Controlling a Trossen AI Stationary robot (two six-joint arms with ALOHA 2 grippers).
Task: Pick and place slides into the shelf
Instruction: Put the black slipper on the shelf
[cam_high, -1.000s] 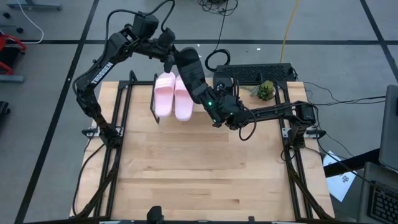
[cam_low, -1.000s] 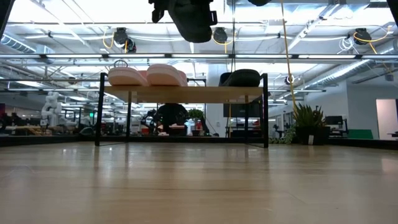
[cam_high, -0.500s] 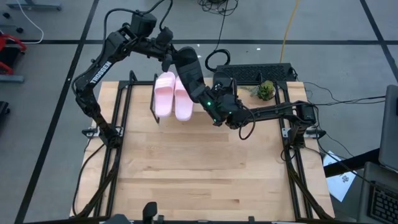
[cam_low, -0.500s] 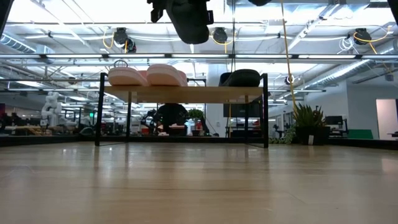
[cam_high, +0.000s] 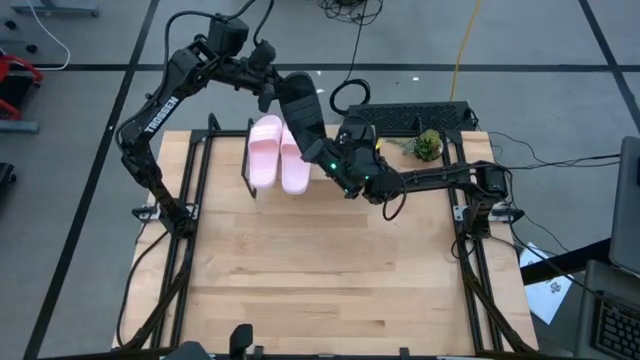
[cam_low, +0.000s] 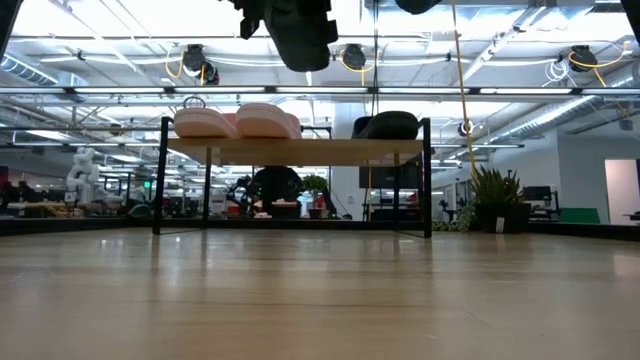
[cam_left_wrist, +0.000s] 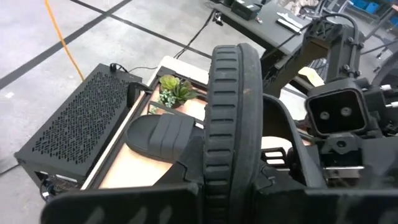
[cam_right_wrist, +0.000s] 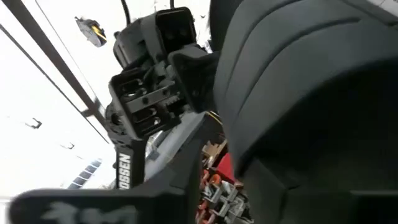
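My left gripper (cam_high: 272, 88) reaches from the far left over the shelf (cam_low: 300, 150) and is shut on a black slide (cam_high: 303, 118), which hangs in the air above the plank (cam_low: 300, 30). My right gripper (cam_high: 340, 165) sits at that slide's near end, and the slide's strap (cam_right_wrist: 298, 93) fills its wrist view. The pink pair (cam_high: 275, 150) rests sole-down on the left part of the shelf (cam_low: 235, 120). The other black slide (cam_low: 390, 124) rests on the shelf's right part (cam_left_wrist: 160, 137). My left gripper holds the black slide by its far end (cam_high: 287, 92), pinched between the two fingers. They come slanting from the far left. The slide stands on edge in the hold, its ribbed sole rim (cam_left_wrist: 227, 124) facing the wrist camera, lifted clear above the shelf.
A black perforated box (cam_high: 420, 115) and a small green plant (cam_high: 427, 146) sit behind the shelf's right end. The wide wooden tabletop (cam_high: 320, 270) stretches in front of the shelf. A gap on the plank lies between the pink pair and the black slide.
Both grippers and the black slide between them have drifted a little, and the slide has stayed at about the same height above the shelf. The sandals on the shelf have stayed in place.
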